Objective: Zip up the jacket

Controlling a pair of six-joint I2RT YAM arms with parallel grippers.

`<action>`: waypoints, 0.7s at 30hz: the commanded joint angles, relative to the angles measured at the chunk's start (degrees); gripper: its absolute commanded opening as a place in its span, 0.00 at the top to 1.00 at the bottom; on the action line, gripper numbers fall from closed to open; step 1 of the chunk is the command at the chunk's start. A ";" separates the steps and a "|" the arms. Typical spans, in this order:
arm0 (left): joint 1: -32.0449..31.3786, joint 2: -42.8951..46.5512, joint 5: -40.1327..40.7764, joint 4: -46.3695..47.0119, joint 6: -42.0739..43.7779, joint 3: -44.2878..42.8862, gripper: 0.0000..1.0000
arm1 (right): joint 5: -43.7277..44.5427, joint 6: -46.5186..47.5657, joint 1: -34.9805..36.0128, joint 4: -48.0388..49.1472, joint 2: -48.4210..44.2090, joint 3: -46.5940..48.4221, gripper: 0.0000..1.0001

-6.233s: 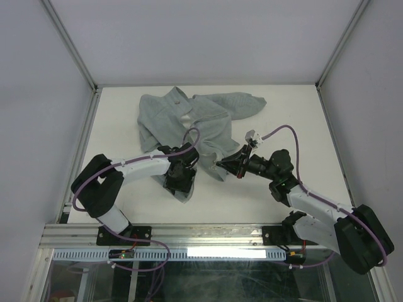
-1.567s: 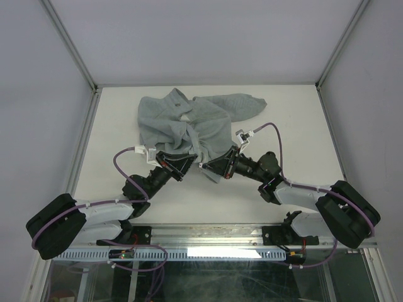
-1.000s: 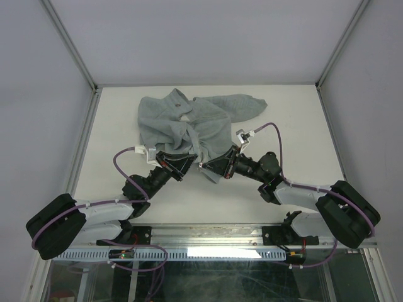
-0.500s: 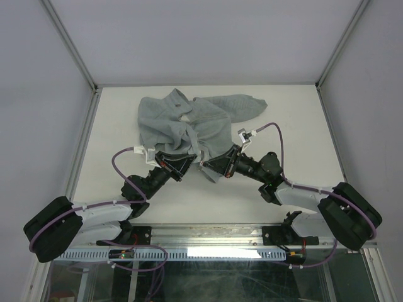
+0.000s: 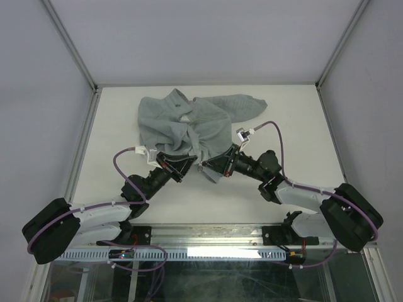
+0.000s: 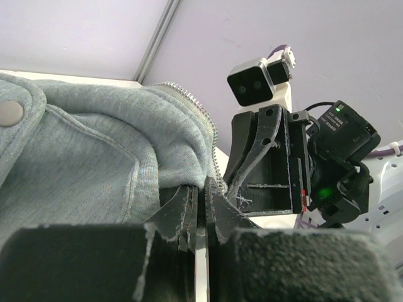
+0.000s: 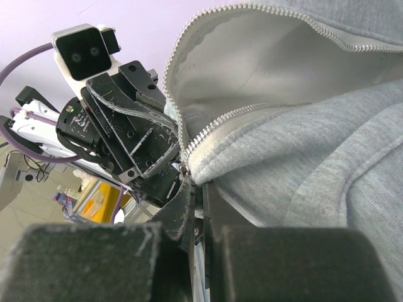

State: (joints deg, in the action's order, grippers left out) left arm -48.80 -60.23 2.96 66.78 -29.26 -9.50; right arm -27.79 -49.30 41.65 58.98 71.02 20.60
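The pale grey-green jacket (image 5: 182,123) lies rumpled on the white table, its near hem lifted between the two grippers. My left gripper (image 5: 188,165) is shut on the hem's zipper edge (image 6: 213,165), where fabric bulges over the fingertips (image 6: 203,189). Facing it, almost touching, my right gripper (image 5: 205,167) is shut on the other zipper edge of the jacket (image 7: 302,157) at its bottom end. A small metal piece (image 7: 184,168) shows just above its tips (image 7: 197,189). The whiter lining (image 7: 252,69) gapes open between the rows of teeth.
White enclosure walls and aluminium posts (image 5: 70,50) bound the table (image 5: 296,119) on three sides. A sleeve (image 5: 242,104) trails toward the back right. Purple cables (image 5: 277,129) loop above both wrists. A metal snap (image 6: 11,112) sits on the fabric at left.
Both grippers keep their hold. Over the last second the right gripper has crept slightly left and away. Six seconds ago the left arm reached in from the left over the hem.
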 commanded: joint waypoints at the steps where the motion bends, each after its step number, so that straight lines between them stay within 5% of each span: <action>1: -1.04 1.51 -0.56 1.57 1.13 -1.13 1.00 | 1.07 0.45 0.65 0.43 -2.47 3.68 1.00; 11: -1.34 1.86 -1.89 -1.46 1.03 -1.75 1.00 | 3.48 0.90 1.24 -0.51 -4.19 3.73 1.00; 21: -1.64 9.17 -6.82 -18.39 2.31 -1.98 1.00 | 8.49 3.14 -0.08 -6.64 -4.62 6.57 1.00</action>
State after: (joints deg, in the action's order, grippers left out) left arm -49.15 -54.54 2.87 56.58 -28.29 -9.67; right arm -24.49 -48.23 42.52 50.76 68.20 22.72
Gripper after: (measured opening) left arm 0.028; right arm 0.025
